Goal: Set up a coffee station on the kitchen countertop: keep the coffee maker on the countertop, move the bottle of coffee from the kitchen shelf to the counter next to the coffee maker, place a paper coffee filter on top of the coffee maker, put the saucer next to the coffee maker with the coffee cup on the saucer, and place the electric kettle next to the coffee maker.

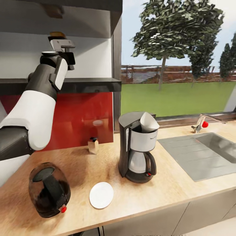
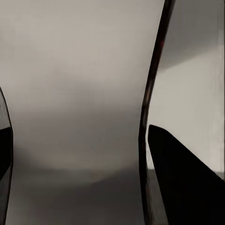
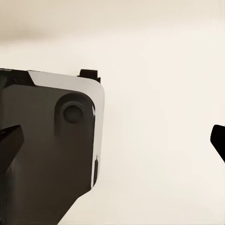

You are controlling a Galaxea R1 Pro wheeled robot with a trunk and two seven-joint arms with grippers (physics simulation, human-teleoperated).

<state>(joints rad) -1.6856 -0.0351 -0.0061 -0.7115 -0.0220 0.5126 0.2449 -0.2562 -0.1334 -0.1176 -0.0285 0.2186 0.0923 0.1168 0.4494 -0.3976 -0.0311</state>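
head view: white paper filter [image 1: 149,122] sat atop black coffee maker [image 1: 137,147] | left gripper [image 1: 61,36] raised at shelf, jaws apart, holding an object | right gripper [image 3: 112,140] spread wide, empty

On the bench [image 1: 170,190] stand one coffee maker [image 1: 137,147] bearing one paper filter [image 1: 148,122], one white saucer [image 1: 101,195], one dark electric kettle [image 1: 49,190] and one small brown carton [image 1: 93,145]. One sink [image 1: 209,154] is set into the bench, with one tap [image 1: 205,121] behind it. Several trees [image 1: 177,29] stand beyond the window. One shelf [image 1: 85,84] hangs above.
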